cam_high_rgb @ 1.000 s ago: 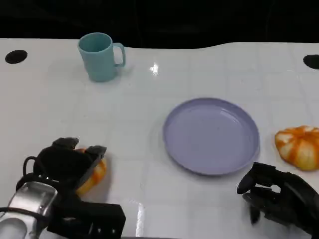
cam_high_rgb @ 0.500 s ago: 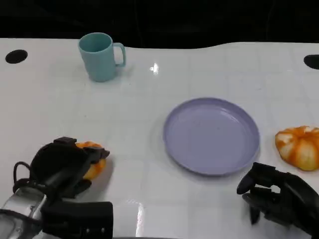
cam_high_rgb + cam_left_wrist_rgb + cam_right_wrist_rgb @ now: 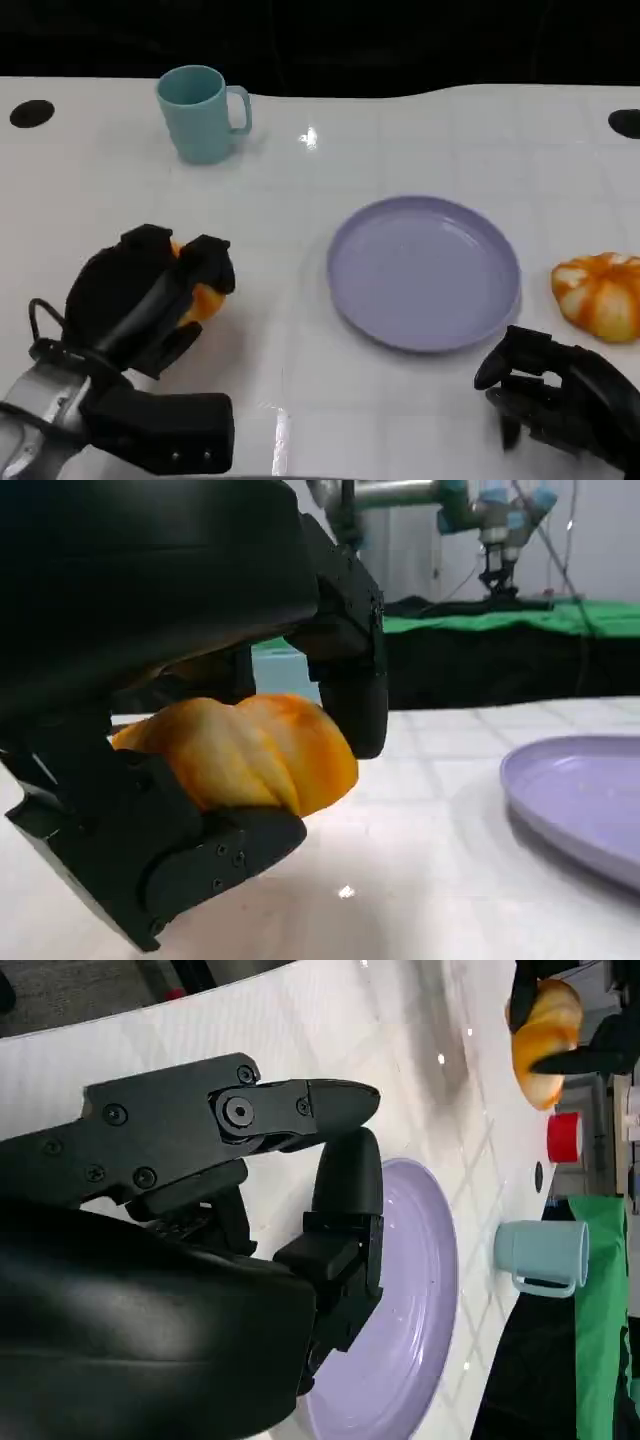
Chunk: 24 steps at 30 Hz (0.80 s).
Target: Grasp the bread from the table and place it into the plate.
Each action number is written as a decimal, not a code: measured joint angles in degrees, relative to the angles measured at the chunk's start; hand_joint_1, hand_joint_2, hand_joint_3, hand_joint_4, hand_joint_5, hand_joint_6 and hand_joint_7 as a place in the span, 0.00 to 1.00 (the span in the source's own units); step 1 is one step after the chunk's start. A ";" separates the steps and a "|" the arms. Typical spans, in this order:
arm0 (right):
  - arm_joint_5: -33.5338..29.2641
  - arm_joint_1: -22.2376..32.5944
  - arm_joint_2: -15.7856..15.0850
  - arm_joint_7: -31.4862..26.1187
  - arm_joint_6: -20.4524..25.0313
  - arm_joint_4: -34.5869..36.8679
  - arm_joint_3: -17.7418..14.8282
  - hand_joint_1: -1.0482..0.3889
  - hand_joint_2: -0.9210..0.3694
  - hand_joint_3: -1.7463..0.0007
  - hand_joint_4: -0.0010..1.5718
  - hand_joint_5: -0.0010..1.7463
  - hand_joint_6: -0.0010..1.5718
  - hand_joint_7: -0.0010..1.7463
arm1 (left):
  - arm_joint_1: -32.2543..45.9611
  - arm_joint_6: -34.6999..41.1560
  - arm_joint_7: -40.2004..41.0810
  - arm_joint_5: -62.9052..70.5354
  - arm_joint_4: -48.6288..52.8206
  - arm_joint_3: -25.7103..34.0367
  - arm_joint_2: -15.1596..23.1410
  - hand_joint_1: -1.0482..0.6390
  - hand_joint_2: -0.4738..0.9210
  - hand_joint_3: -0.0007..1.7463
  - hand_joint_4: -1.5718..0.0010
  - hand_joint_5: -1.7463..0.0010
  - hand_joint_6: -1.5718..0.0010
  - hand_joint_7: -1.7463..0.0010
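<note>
My left hand (image 3: pixel 150 295) grips an orange-glazed bread roll (image 3: pixel 205 300) at the near left of the table, and the roll is lifted off the surface. In the left wrist view the roll (image 3: pixel 250 750) sits between black fingers (image 3: pixel 350 670) above and below it. The empty lilac plate (image 3: pixel 424 272) lies to the right of that hand, apart from it, and its rim (image 3: pixel 580 800) also shows beyond the roll. My right hand (image 3: pixel 555 400) rests at the near right, just in front of the plate, holding nothing, its fingers closed (image 3: pixel 340 1100).
A second orange-striped bread (image 3: pixel 600 293) lies at the right edge, beside the plate. A teal mug (image 3: pixel 202 113) stands at the far left. The white table (image 3: pixel 300 200) ends at a dark back edge. A small red object (image 3: pixel 565 1138) is seen far off.
My left hand has closed around the roll and raised it, shifting slightly away from me and toward the plate. The right hand has stayed put.
</note>
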 measured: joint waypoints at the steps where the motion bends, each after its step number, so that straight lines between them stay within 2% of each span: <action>1: -0.01 -0.04 0.00 0.01 -0.09 0.09 0.00 0.37 0.00 0.83 0.41 1.00 0.41 0.80 | -0.06 -0.32 0.04 -0.03 -0.18 0.11 0.00 0.53 0.64 0.81 0.54 0.00 0.65 0.00; 7: -0.19 -0.27 0.00 -0.25 -1.15 1.11 0.02 0.35 0.00 0.83 0.42 1.00 0.41 0.80 | -0.90 -0.28 -1.36 -1.52 -2.92 1.01 -0.02 0.51 0.68 0.74 0.52 0.00 0.64 0.00; 14: -0.11 -0.48 0.01 -0.12 -1.07 1.27 0.00 0.35 0.00 0.83 0.41 1.00 0.41 0.79 | -5.35 -0.66 -5.93 -4.57 -2.76 1.31 -1.19 0.49 0.72 0.64 0.51 0.00 0.64 0.00; 19: -0.13 -0.54 0.02 0.00 -1.22 1.42 0.01 0.37 0.00 0.83 0.42 1.00 0.41 0.81 | -9.83 -1.81 -7.06 -4.93 1.06 0.15 -3.66 0.50 0.72 0.58 0.50 0.00 0.64 0.00; 24: 0.00 -0.89 0.12 0.44 -1.62 1.98 0.03 0.37 0.00 0.83 0.42 1.00 0.40 0.81 | -14.52 -2.53 -7.29 -5.56 5.81 -0.99 -6.86 0.51 0.72 0.56 0.49 0.00 0.64 0.00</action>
